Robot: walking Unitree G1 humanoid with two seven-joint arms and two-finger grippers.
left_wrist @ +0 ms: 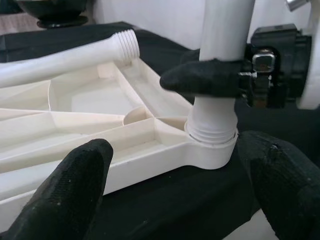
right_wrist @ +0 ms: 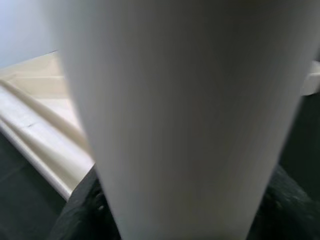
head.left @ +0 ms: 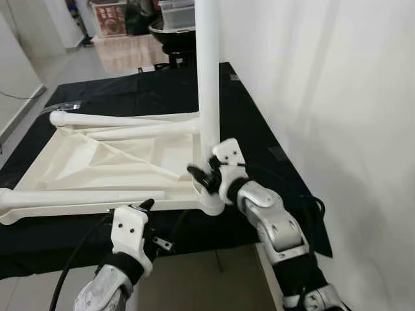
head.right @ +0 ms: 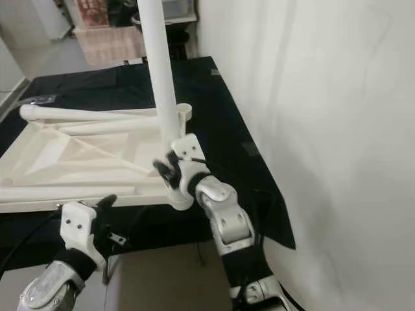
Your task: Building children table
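Black cloth (head.left: 130, 97) covers the bench in front of you, with a white wall (head.left: 324, 78) running along its right side. On the cloth lies the cream tabletop (head.left: 117, 168), turned underside up so you can see its ribs. At its near right corner, roughly your 1 o'clock, a white upright leg (head.left: 207, 78) stands in the corner socket (left_wrist: 212, 150); from the left wrist view you can see its threaded end sitting in the socket ring.

Your right gripper (head.left: 202, 175) has its jaws clenched around that upright leg just above the socket, one black finger (left_wrist: 200, 80) wrapped across the front of the tube. The right wrist view is almost all white tube, up close and blurred.

Three more legs lie flat across the underside. The far loose leg (head.left: 117, 120) runs along the far edge toward 11 o'clock, and its threaded tip (left_wrist: 125, 40) shows in the left wrist view. The near loose leg (head.left: 71, 196) lies along the near edge toward 9 o'clock.

Your left gripper (head.left: 146, 206) sits at the bench's near edge, about 6 o'clock, jaws released and apart, holding nothing, pointed at the socket corner. A black cable (head.left: 78, 259) trails from that arm.
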